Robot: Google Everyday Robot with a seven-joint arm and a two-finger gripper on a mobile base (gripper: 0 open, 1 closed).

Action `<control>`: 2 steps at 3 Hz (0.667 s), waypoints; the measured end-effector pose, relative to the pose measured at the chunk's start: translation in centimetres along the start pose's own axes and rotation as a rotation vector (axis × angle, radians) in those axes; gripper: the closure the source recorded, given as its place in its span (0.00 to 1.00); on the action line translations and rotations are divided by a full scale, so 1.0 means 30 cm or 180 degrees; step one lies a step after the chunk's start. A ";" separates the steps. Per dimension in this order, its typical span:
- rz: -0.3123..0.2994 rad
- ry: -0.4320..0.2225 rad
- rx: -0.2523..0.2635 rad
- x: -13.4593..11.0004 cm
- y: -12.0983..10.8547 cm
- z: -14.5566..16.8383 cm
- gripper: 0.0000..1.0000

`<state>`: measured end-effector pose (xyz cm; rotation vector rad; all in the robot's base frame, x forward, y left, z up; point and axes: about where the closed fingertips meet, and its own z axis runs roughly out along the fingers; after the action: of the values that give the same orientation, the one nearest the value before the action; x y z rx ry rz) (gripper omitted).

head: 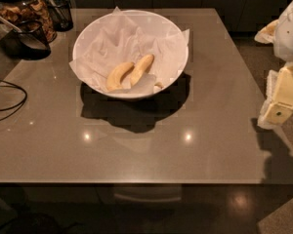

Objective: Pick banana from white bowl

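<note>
The white bowl (88, 33), wide and lined with crinkled white paper, stands at the back middle of the table. Two bananas lie in its near part. The banana (142, 68) is the slimmer, straighter pale yellow one on the right. A stubbier, more curved banana (118, 75) lies just left of it, their near ends close together. My gripper (277, 106), cream and white, hangs at the right edge of the view beyond the table's right side, far to the right of the bowl and a little nearer the camera. It holds nothing that I can see.
A grey glossy table (146, 145) fills the view. At the back left stand a glass jar of snacks (27, 6), a dark cup with a spoon (31, 35) and a dark container (58, 9). A black cable (10, 101) lies at the left edge.
</note>
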<state>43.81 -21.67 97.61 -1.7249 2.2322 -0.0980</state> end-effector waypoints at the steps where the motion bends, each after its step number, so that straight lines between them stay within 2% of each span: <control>1: 0.0000 0.0000 0.0000 0.000 0.000 0.000 0.00; 2: 0.0025 0.0111 0.0065 -0.050 -0.007 -0.011 0.00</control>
<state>44.25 -20.35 98.27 -1.7165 2.2547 -0.1497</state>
